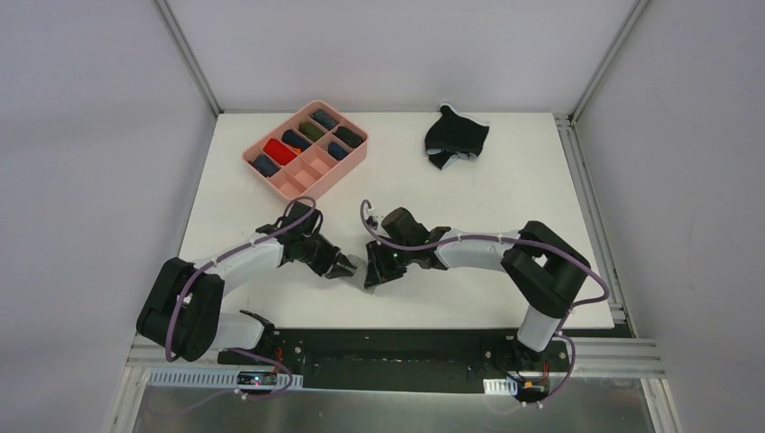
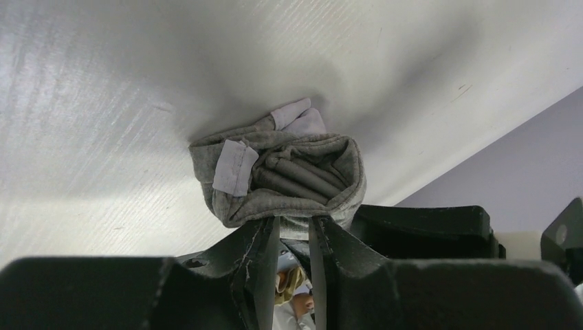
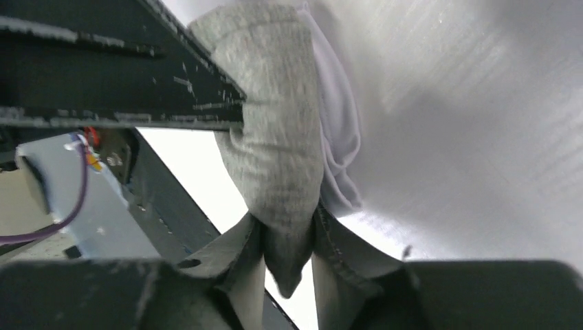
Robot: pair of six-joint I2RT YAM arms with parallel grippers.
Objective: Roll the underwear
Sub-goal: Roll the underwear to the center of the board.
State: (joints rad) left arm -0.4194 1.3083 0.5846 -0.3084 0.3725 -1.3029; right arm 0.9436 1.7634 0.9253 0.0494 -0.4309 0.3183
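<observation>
Left end effector (image 2: pixel 294 230): jaws almost closed, pinching the lower edge of the grey underwear (image 2: pixel 282 175), which sits straight ahead of its fingertips.
Right end effector (image 3: pixel 289 237): jaws narrowed onto a fold of the same grey cloth, which rises just ahead of its fingertips.
Grey underwear: a tight roll with coiled folds showing at one end. It lies against the bench (image 1: pixel 505 189), gripped between the two end effectors, which meet tip to tip.
Black underwear (image 1: pixel 456 137): a crumpled heap well beyond the right end effector, apart from both arms.
Pink tray (image 1: pixel 271 183): well beyond the left end effector, with rolled items in several compartments.
</observation>
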